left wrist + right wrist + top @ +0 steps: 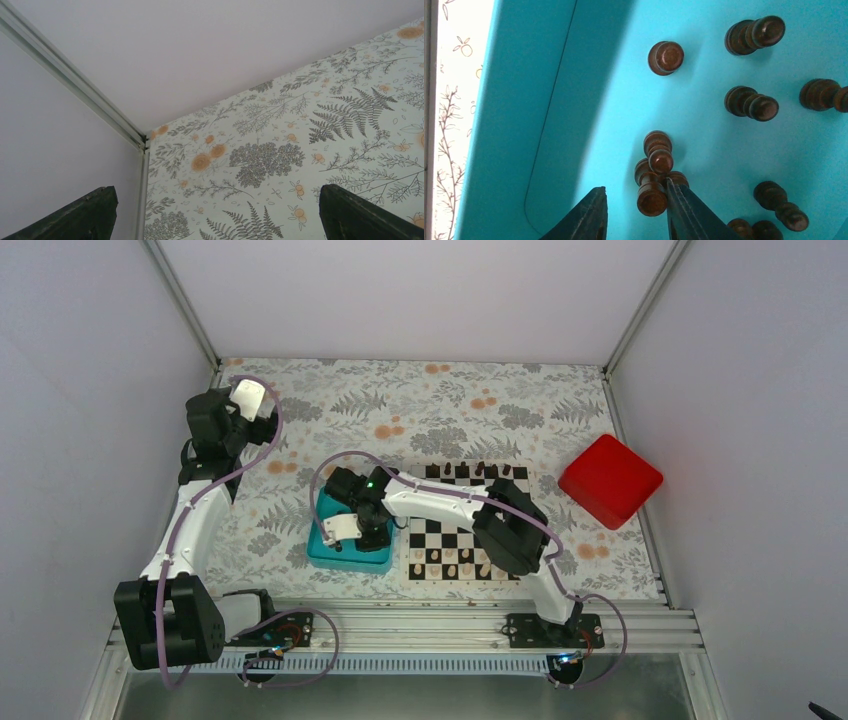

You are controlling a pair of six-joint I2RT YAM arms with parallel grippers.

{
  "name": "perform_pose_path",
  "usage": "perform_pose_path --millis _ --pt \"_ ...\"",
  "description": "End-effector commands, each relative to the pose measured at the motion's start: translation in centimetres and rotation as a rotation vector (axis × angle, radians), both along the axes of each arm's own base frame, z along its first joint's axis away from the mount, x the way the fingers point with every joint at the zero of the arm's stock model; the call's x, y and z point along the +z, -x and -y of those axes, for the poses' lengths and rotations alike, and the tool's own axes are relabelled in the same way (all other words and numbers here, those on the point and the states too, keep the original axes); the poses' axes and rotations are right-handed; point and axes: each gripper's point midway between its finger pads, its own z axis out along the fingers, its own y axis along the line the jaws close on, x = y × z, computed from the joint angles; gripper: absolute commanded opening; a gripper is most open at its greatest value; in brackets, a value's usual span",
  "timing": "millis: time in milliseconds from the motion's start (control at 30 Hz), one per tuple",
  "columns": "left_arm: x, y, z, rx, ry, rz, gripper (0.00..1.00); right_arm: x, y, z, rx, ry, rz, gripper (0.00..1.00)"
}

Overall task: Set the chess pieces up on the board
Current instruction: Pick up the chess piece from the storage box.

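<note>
- the right gripper [635, 197] is hanging low inside the teal square plastic tray [322, 552], close to one tray wall and a rounded corner. its fingers [586, 217] are standing parted around one small dark brown wooden chess piece [651, 199]. one finger is touching the piece and the other is apart from it, so the piece is not clenched.
- more dark chess pieces [754, 102] are standing scattered on the tray floor. two are touching the straddled one on its far side, and the rest are standing farther off with open teal floor between them.
- the flat black-and-white chequered board with a tan border [425, 540] is lying just right of the tray. a row of dark pieces [478, 471] is standing along its far edge, and pale tan pieces [452, 567] are standing along its near rows.
- the left gripper [216, 200] is hovering released, fingers wide apart, over the floral tablecloth [310, 125] in the far left corner where the pale walls [200, 50] are meeting.
- the glossy red box [610, 480] is sitting right of the board, near the right wall.
</note>
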Motion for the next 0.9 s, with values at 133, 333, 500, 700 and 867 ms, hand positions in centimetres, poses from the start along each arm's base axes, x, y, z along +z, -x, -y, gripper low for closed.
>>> perform_pose_path --millis 133,333,500,700,867 --pt "0.1 -0.2 -0.1 -0.007 -0.013 0.017 1.00 -1.1 -0.5 -0.2 0.010 0.019 0.018 0.20" --pt "0.0 -0.1 -0.1 -0.008 -0.013 0.016 1.00 -1.1 -0.5 -0.2 0.008 0.021 0.023 0.16" --pt "0.2 -0.2 -0.1 -0.008 -0.014 0.020 1.00 0.2 -0.7 -0.8 0.003 -0.018 0.028 0.09" --pt "0.3 -0.1 -0.1 -0.008 -0.012 0.021 1.00 4.7 -1.9 -1.2 -0.027 -0.095 0.070 0.07" --pt "0.4 -0.1 -0.1 -0.006 -0.013 0.024 1.00 9.5 -4.3 -0.2 -0.091 -0.167 0.120 0.06"
